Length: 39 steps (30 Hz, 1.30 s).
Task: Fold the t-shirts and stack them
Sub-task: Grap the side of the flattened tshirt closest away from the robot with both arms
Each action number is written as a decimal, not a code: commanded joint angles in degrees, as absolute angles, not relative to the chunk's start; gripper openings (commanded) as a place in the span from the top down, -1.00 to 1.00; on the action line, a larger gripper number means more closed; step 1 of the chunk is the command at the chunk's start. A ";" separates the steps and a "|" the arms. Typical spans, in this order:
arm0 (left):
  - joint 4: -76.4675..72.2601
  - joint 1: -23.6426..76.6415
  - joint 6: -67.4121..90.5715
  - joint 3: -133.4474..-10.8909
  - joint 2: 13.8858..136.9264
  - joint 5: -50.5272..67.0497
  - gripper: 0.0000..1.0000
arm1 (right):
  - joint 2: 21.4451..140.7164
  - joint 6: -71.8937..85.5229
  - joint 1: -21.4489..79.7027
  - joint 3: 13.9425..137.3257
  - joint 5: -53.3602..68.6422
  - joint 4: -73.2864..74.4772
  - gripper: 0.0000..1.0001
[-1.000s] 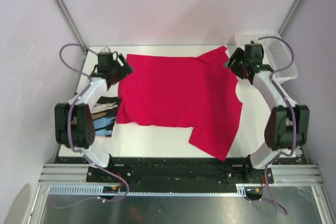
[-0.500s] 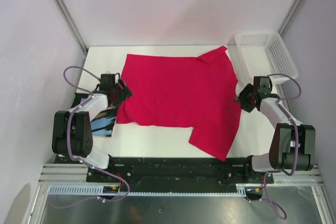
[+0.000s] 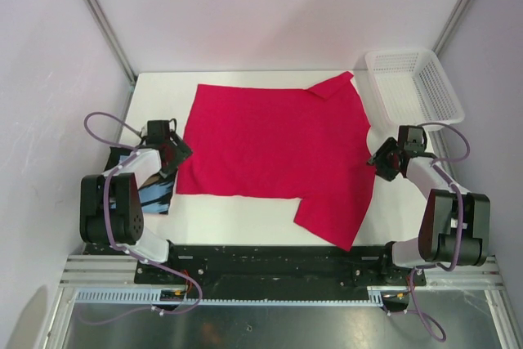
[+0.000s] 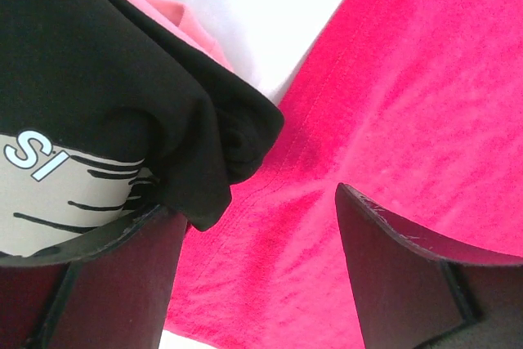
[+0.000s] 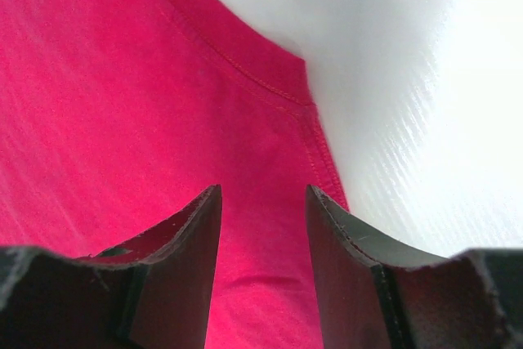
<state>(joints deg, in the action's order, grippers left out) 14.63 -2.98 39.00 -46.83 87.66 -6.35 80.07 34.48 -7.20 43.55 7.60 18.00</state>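
The crimson-pink t-shirt (image 3: 278, 149) lies spread flat on the white table (image 3: 245, 218), one sleeve pointing to the near right. The black printed t-shirt (image 3: 154, 194) lies bunched at the table's left edge, partly under the left arm. My left gripper (image 3: 173, 158) is low over the pink shirt's left edge, open, with pink cloth (image 4: 409, 104) below the gap and a black fold (image 4: 98, 79) against its left finger. My right gripper (image 3: 381, 161) is down at the pink shirt's right hem (image 5: 98, 79), open, its fingers astride the cloth with a gap between them.
A white mesh basket (image 3: 413, 86) stands at the far right corner, just behind the right arm. Bare table (image 5: 409, 79) shows to the right of the pink hem. Metal frame posts rise at both far corners.
Both arms have drawn back from the shirt's far corners to the middle of its side edges and dropped low. The right jaws have narrowed. The pink shirt's near-left corner has shifted a little to the left.
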 commanded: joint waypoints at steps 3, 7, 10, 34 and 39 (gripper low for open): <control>17.44 -4.20 38.24 -47.46 87.65 -11.80 -0.57 | 81.09 32.43 -8.97 42.55 8.56 16.15 0.02; 17.75 -4.22 37.90 -47.62 87.52 -11.59 -0.56 | 81.24 31.88 -9.90 42.36 8.33 16.38 0.03; 17.85 -4.20 37.59 -47.52 86.81 -10.58 -0.57 | 81.18 31.62 -10.00 42.21 7.49 16.90 0.04; 19.27 5.47 41.13 -42.22 70.97 -7.67 -0.54 | 59.57 43.85 -2.71 26.00 0.66 32.91 0.19; 19.38 5.75 42.24 -40.51 68.96 -7.39 -0.55 | 56.89 45.32 -0.73 25.09 1.27 36.88 0.19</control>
